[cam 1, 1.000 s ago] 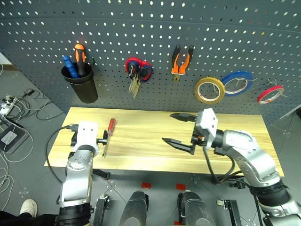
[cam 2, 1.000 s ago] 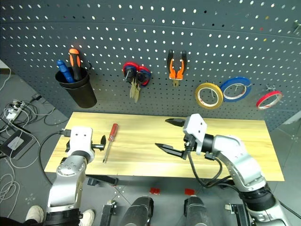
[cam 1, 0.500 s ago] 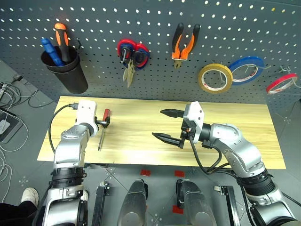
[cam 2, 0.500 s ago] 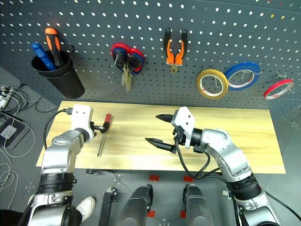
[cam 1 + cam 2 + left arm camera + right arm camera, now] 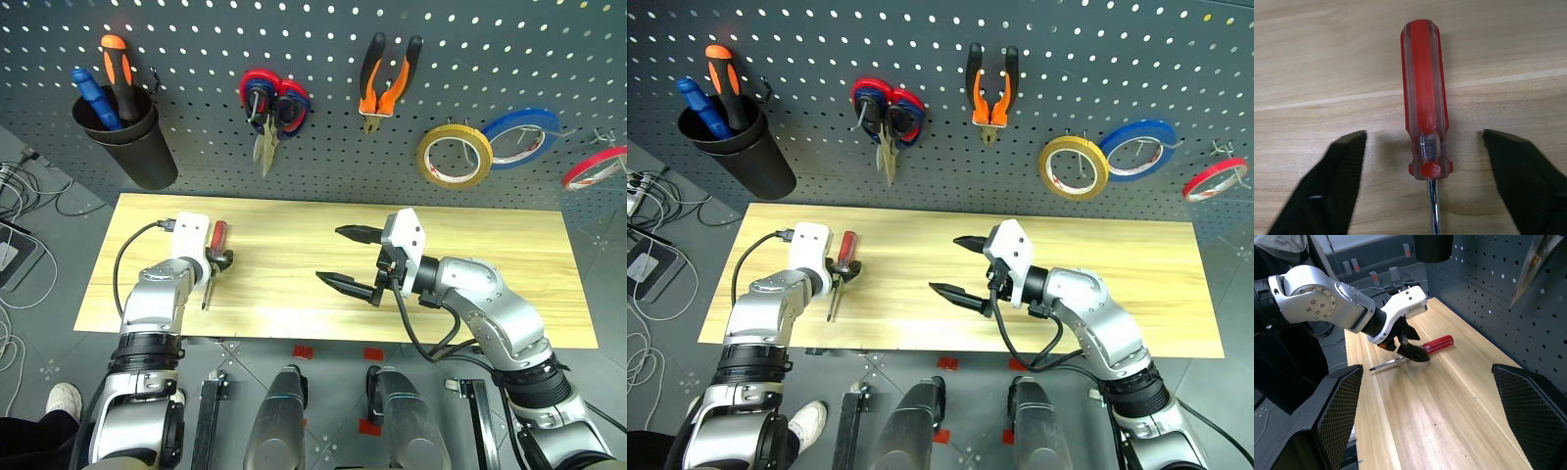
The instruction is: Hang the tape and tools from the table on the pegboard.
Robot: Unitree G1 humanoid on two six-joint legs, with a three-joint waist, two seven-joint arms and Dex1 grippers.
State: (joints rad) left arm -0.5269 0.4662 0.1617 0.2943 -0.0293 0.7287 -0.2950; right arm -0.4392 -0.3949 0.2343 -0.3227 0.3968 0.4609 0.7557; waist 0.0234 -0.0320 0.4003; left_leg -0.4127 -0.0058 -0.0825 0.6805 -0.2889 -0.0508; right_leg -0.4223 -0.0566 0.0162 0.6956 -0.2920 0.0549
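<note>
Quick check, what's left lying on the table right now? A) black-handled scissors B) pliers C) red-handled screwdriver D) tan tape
C: the red-handled screwdriver lies on the table between the left gripper's open fingers; the pliers, tan tape and scissors hang on the pegboard.

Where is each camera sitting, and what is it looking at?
Left eye and right eye views: on the head, looking forward and down at the table and pegboard; both arms show.
Left wrist view: on the left wrist, looking along the left tool at the screwdriver lying between its open fingers.
Right wrist view: on the right wrist, looking along the table between the open right tool's fingers; the left arm shows.
Shared: the screwdriver, in every view.
</note>
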